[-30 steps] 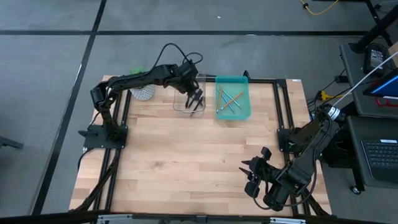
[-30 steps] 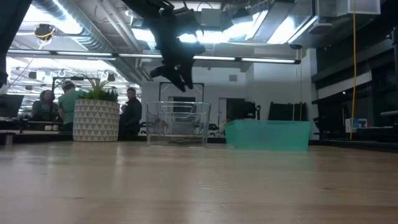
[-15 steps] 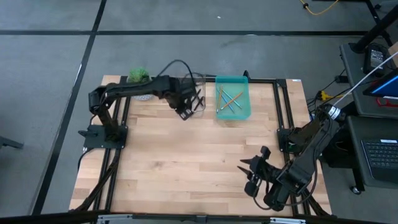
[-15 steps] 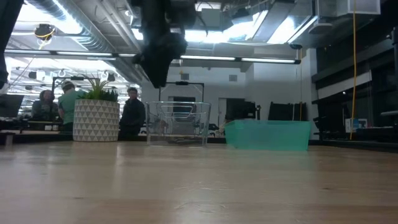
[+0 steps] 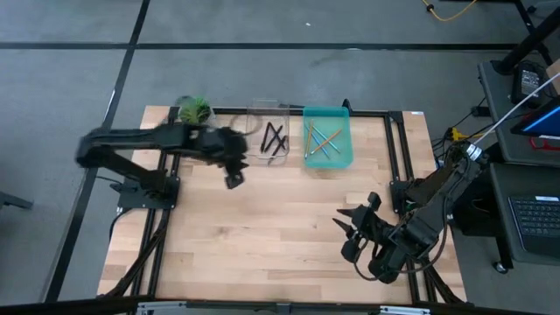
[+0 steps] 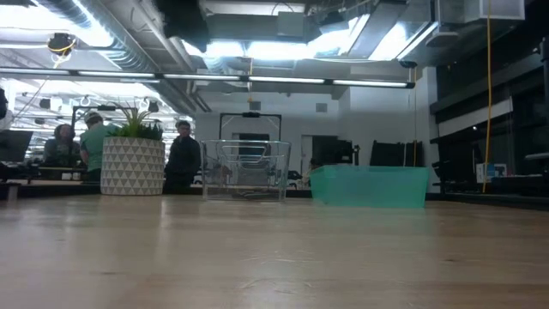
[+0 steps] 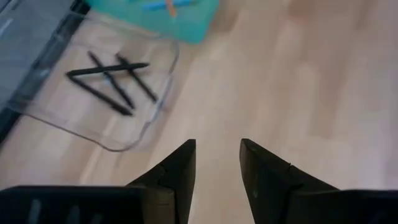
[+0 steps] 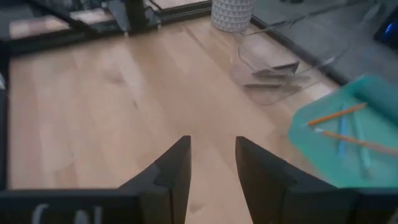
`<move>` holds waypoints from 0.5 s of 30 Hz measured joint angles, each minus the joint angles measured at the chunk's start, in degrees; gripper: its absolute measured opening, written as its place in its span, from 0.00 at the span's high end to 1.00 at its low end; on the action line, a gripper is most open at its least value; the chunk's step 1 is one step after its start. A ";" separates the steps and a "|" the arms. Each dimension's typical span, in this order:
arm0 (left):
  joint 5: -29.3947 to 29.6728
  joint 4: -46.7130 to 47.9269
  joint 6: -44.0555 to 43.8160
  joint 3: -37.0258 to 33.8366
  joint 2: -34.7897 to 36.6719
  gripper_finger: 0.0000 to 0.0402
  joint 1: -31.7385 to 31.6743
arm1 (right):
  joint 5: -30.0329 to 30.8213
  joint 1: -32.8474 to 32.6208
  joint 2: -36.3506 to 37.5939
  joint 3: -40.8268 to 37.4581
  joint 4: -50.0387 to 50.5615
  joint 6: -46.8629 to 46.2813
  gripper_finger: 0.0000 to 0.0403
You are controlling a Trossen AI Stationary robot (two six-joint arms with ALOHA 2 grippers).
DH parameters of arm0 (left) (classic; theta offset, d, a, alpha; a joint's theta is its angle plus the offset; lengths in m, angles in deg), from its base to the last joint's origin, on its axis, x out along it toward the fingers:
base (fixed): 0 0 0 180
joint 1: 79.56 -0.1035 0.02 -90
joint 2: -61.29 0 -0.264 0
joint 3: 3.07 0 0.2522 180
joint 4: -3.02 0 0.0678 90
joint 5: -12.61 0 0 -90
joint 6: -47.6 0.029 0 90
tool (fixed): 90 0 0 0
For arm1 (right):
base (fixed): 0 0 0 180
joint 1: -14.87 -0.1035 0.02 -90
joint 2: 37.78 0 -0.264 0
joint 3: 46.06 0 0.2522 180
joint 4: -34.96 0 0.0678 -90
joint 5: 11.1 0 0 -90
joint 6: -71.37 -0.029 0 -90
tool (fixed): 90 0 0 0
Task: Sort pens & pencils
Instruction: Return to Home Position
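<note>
Black pens (image 5: 274,138), four of them, lie crossed over one another on the floor of the transparent bin (image 5: 256,147), which stands at the far edge of the wooden counter (image 5: 262,236). Near that bin on its right side stands the teal bin (image 5: 347,131), and in it lie the pencils (image 5: 324,143), orange and light blue, loosely crossed. No pen or pencil lies out on the bare wood.

The left claw (image 5: 233,178) hangs over the counter just beside the transparent bin, on the side of the potted plant (image 5: 194,109) and a little nearer the front. Its wrist view shows the two dark fingers (image 7: 180,165) a small way apart with nothing between them, the pens (image 7: 112,78) visible beyond inside the clear wall (image 7: 146,115).

The right claw (image 5: 350,232) hangs above the near right of the counter, well apart from both bins. Its fingers (image 8: 177,162) are likewise parted and empty, and they face across the wood, with the pencils (image 8: 348,127) off to one side.

From counter height, the transparent bin (image 6: 244,170) and teal bin (image 6: 369,186) stand side by side, the plant's patterned pot (image 6: 133,166) to one side, and people (image 6: 182,150) stand in the room behind.
</note>
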 joint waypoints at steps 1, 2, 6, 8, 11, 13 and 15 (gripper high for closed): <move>-0.72 -2.80 -0.34 -3.54 3.49 0.71 0.33 | 0.10 0.14 -0.04 -0.11 -0.01 2.22 0.68; -1.06 -6.49 -0.68 -7.33 7.06 0.71 0.80 | 0.34 0.29 -0.03 -0.69 -0.23 4.30 0.68; -1.91 -19.32 -2.86 -21.56 20.13 0.71 2.33 | 2.07 0.66 -0.13 -3.88 -0.36 4.20 0.68; -2.39 -24.82 -2.64 -27.17 25.69 0.71 2.99 | 4.42 0.31 -0.09 -6.11 -0.44 2.37 0.68; -5.46 -31.15 -1.88 -33.68 32.76 0.71 4.11 | 5.82 -0.34 0.11 -9.55 -0.56 -1.87 0.68; -6.44 -33.80 -1.87 -37.33 37.00 0.71 5.03 | 6.02 -0.55 0.87 -11.79 -1.59 -4.96 0.68; -6.27 -37.40 -1.86 -40.20 40.33 0.71 5.92 | 6.26 -0.56 1.77 -14.49 -4.06 -7.39 0.68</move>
